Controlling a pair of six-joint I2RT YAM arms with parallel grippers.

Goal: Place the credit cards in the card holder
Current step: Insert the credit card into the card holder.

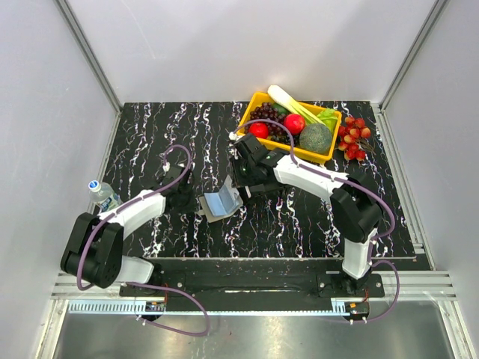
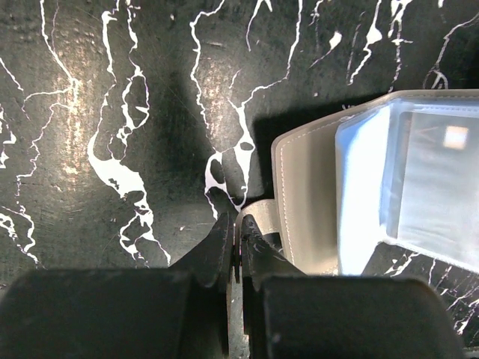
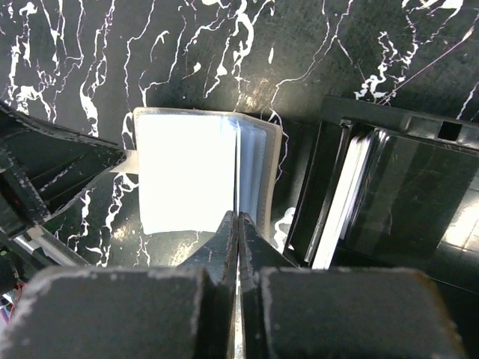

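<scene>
Open grey rounded-corner card holder [image 1: 222,203] with clear sleeves lies mid black white-veined surface [image 1: 187,134], between both arms. Left gripper [image 2: 238,224] jaws pinch its strap tab. Right gripper [image 3: 238,221] jaws are pressed together at the sleeve edge. Thin pale-edged credit cards [image 3: 340,202] stand in the black rectangular tray [image 3: 397,123] just beside.

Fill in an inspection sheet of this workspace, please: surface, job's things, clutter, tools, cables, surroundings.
Surface: black table with white veins.
Job's things: card holder open at mid-table; cards not clearly seen, only pale thin sheets standing in a black tray beside it.
Clutter: yellow basket of produce, red fruits beside it, water bottle at the left.
Tools: left tool shut on the holder's tab; right tool shut at its sleeves, grip unclear.
Cables: purple cables looping along both arms.
Surroundings: white walls, metal rails.
</scene>
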